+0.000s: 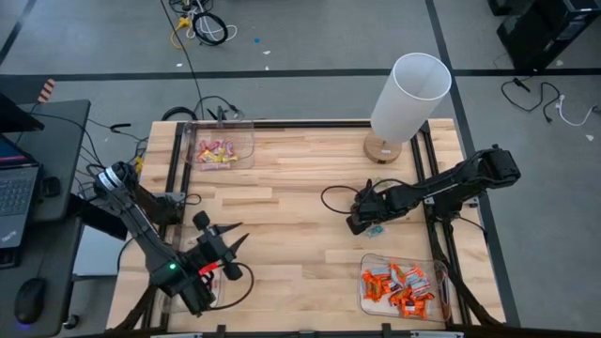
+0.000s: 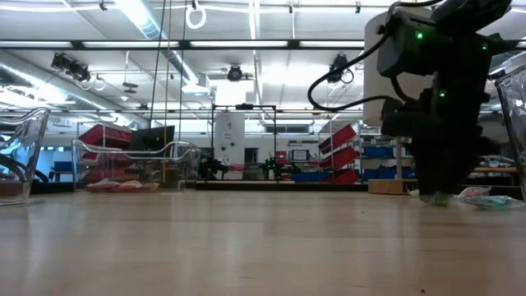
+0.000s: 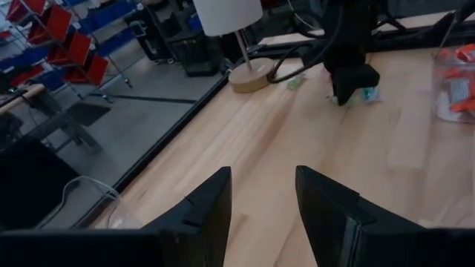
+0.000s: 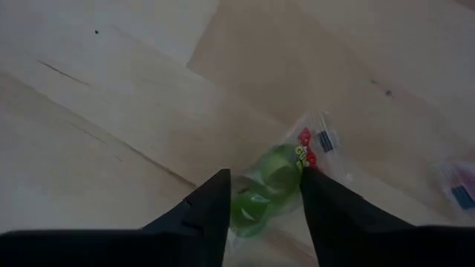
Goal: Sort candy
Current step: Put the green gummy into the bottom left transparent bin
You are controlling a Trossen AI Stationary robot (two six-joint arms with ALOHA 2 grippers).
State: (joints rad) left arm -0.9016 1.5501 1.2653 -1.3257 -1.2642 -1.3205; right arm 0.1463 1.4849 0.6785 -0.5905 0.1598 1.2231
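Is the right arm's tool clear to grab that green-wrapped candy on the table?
Probably yes: the right tool sits low over the green candy, fingers straddling it, nothing between.

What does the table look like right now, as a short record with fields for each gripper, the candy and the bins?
right gripper: low over table centre-right, fingers straddling a green-wrapped candy
left gripper: open, waiting at near-left, holding nothing
far-left bin: pink and yellow candy
near-right bin: orange candy
lamp: far right of table
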